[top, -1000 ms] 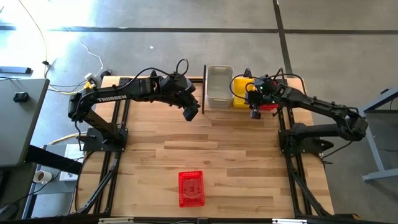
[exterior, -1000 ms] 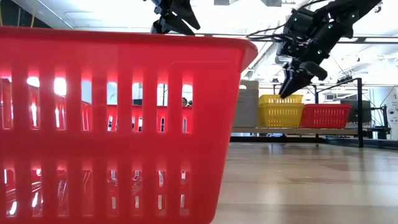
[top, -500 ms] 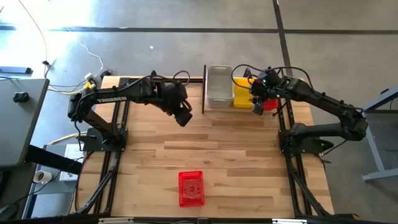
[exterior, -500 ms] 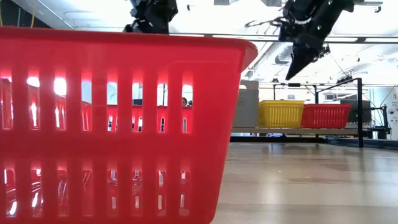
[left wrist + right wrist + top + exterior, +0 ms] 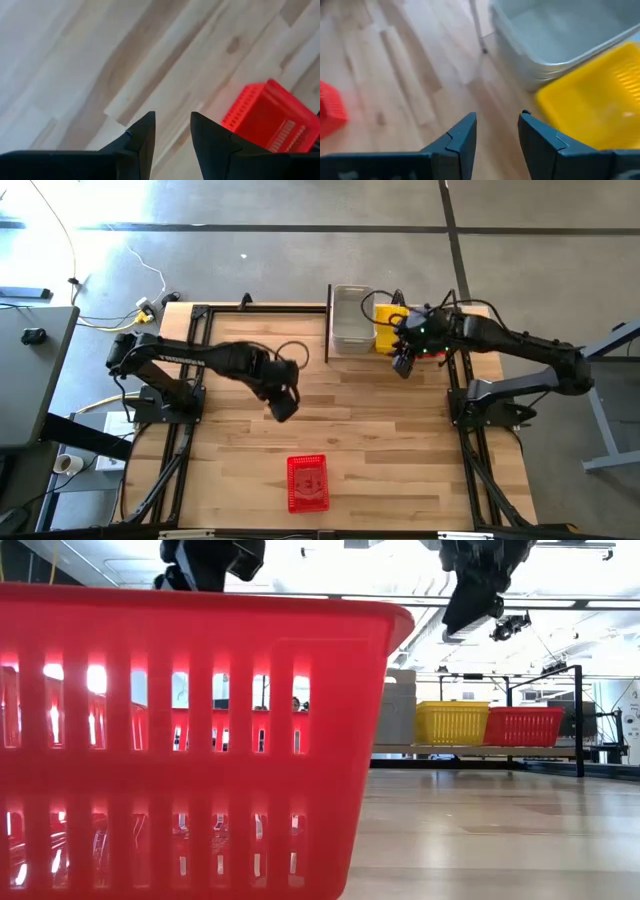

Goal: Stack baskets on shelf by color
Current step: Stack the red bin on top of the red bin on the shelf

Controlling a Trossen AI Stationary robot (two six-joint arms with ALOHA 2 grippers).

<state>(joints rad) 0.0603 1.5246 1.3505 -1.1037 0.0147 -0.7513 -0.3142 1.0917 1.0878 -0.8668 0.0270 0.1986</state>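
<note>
A lone red basket (image 5: 307,482) stands on its base near the table's near edge; it fills the low view (image 5: 190,740). On the shelf (image 5: 578,720) at the far edge sit stacked clear baskets (image 5: 350,320), yellow baskets (image 5: 386,326) and red baskets (image 5: 523,726). My left gripper (image 5: 283,406) hangs open over mid-table, short of the lone red basket (image 5: 272,122). My right gripper (image 5: 403,363) hovers open in front of the shelf, with the clear baskets (image 5: 560,35) and yellow baskets (image 5: 592,100) ahead of it.
Bare wooden tabletop (image 5: 380,440) lies between the shelf and the lone red basket. Black arm-mount frames (image 5: 180,430) run along the left side and along the right side (image 5: 480,450). The shelf's black end post (image 5: 328,325) stands just left of the clear baskets.
My left gripper has swung away from the shelf, toward the near edge and a little left, closing on the lone red basket. My right gripper has risen from the yellow baskets and drawn slightly back from the shelf. No basket has moved.
</note>
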